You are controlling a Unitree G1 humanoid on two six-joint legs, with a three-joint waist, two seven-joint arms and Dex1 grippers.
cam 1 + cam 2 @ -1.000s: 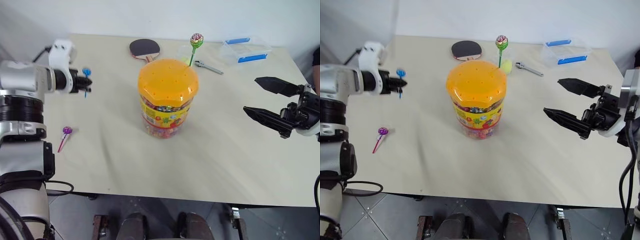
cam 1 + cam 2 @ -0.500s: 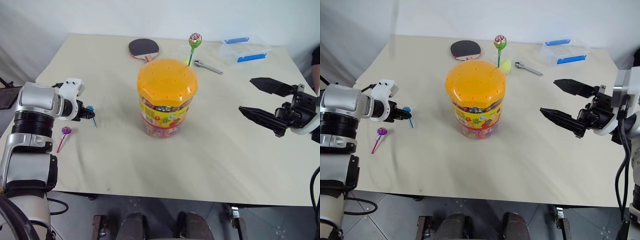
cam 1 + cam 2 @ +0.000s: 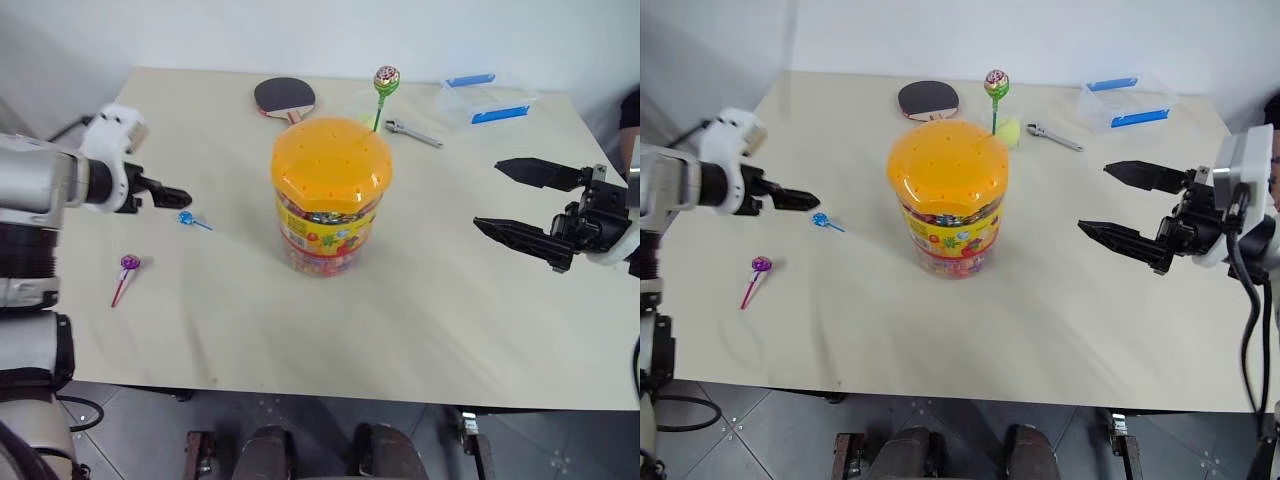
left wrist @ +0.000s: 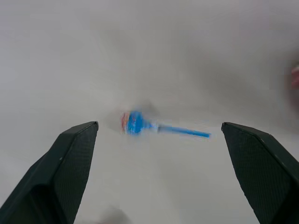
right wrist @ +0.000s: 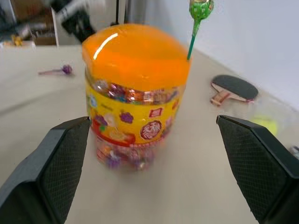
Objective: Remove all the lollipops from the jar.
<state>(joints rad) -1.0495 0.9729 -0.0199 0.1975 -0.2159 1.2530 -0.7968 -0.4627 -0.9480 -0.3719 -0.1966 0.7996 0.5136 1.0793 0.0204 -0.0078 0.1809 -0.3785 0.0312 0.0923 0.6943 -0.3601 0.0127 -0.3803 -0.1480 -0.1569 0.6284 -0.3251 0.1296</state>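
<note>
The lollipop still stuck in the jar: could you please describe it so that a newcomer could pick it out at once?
Find the jar with the orange domed lid in the middle of the table. From the lid's far edge one green lollipop stands upright on a green stick. The blue lollipop and the purple lollipop lie flat on the table instead.

In the left wrist view the small blue-wrapped lollipop on a blue stick is smeared by blur, so its wrapper print cannot be read. A pinkish patch at the right edge is cut off and cannot be told. In the right wrist view the black fingers run out of the bottom corners. The green-wrapped lollipop on a green stick is clipped by the top edge. The clear plastic jar with orange domed lid hides where that stick enters it.
</note>
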